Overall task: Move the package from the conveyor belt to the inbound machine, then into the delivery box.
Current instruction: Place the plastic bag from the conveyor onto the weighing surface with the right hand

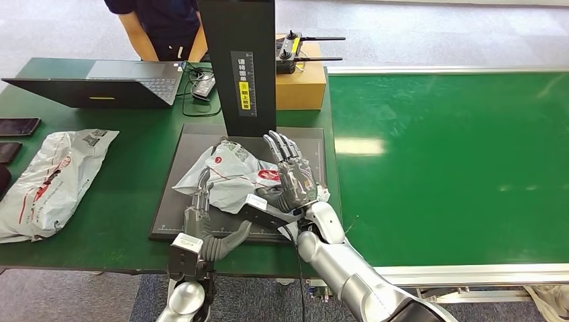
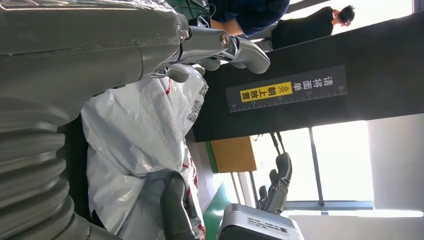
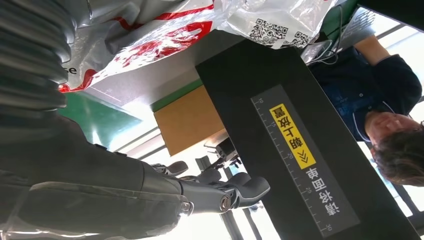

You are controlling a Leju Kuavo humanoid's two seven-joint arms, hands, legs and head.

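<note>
So, two grey plastic mailers on the table: one package [image 1: 231,176] crumpled on the black scanner plate [image 1: 168,201], white-grey with red print and QR codes, and a second bag [image 1: 54,181] well off to the left (untouched). The left hand [image 1: 201,221] is open beside the package's near edge; the right hand [image 1: 292,176] rests beside it, fingers spread, holding nothing.

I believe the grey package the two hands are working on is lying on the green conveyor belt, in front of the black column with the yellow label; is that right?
Not quite. In the head view the grey package lies on the black platform of the inbound machine, not on the conveyor belt, which is off to its right. The rest holds: it sits in front of the black column, between the left hand and the right hand.
</note>
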